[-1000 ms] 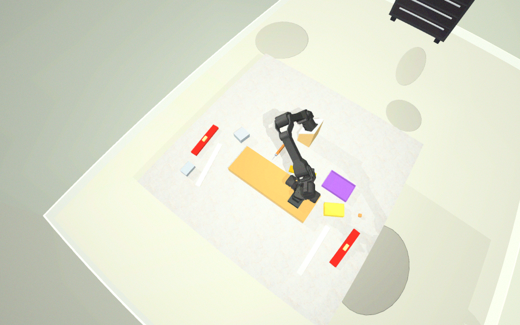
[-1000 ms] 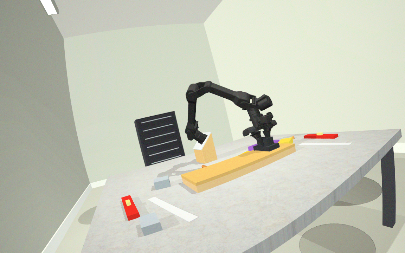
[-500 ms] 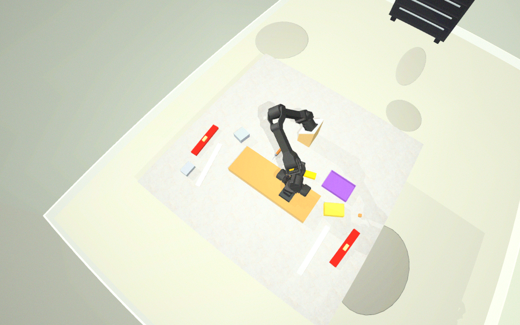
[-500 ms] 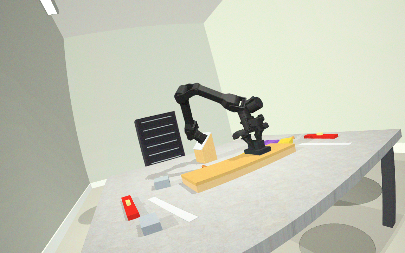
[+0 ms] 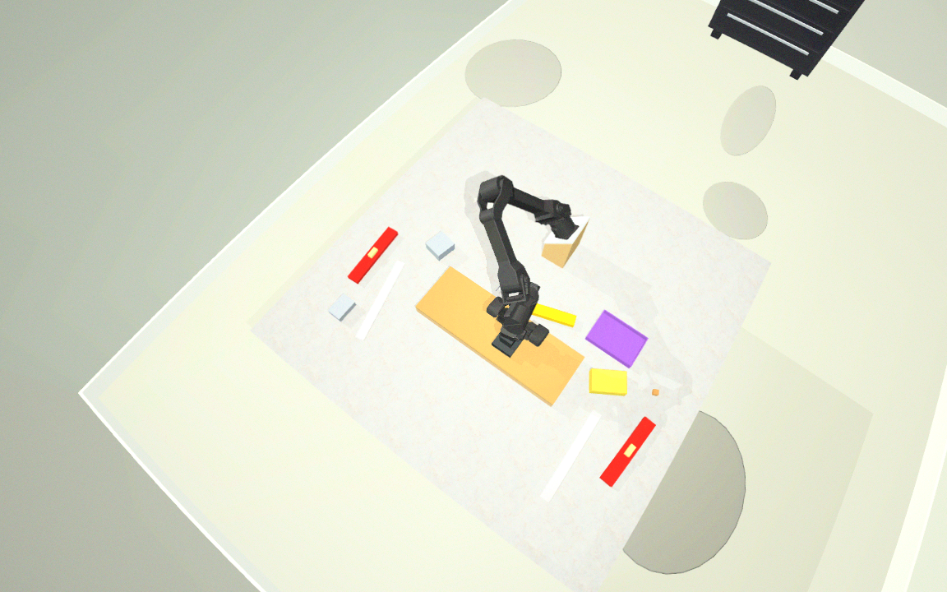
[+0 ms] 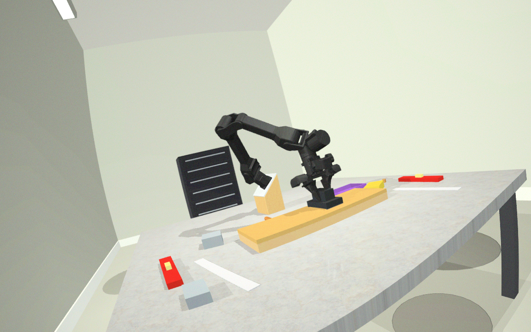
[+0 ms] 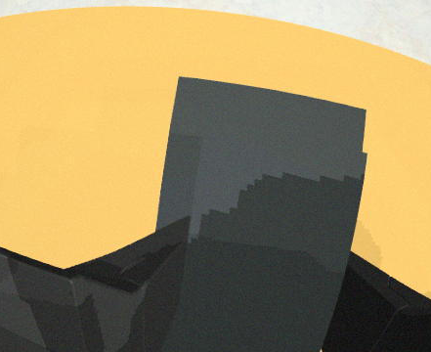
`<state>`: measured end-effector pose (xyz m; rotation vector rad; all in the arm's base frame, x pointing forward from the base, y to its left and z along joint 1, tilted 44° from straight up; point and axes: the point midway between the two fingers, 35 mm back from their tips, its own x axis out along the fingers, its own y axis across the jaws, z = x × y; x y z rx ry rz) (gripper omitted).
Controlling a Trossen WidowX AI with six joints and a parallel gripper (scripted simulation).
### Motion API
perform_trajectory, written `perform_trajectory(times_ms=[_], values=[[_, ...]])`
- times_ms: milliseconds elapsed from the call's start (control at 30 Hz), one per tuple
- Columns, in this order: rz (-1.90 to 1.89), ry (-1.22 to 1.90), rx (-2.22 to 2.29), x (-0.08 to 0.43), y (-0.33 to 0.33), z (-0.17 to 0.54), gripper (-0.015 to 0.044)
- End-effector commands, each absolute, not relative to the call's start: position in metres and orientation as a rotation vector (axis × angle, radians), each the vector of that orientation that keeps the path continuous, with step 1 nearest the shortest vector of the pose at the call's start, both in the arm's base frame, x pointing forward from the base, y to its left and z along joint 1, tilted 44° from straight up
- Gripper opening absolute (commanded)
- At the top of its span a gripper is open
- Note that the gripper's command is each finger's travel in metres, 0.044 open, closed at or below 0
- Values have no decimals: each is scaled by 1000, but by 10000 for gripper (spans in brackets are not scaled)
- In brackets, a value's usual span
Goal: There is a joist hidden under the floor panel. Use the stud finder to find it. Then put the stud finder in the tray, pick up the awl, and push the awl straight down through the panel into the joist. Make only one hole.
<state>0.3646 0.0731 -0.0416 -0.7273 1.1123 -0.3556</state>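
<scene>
My gripper is shut on the black stud finder. The stud finder's wide base is flat on or just above the floor panel, at about the panel's middle in the top view. Any tiny gap beneath it cannot be told. The joist is hidden. The purple tray is empty, beyond the panel's right end. Only the awl's orange handle end shows behind the panel; the arm hides the awl in the top view.
A yellow bar lies behind the panel. A yellow block and a small orange cube lie near the tray. Red levels, white strips and grey blocks lie around.
</scene>
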Motion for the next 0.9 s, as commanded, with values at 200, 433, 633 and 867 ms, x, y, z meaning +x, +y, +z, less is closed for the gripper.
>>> perform_trajectory(times_ms=[200,433,633,867], values=[[-364,1110,-732,368,45,-15,0],[-365,1110,-733,370,25,4,0],[-365,1110,-735,373,8,20,0],[-366,1109,-736,375,-12,39,0]])
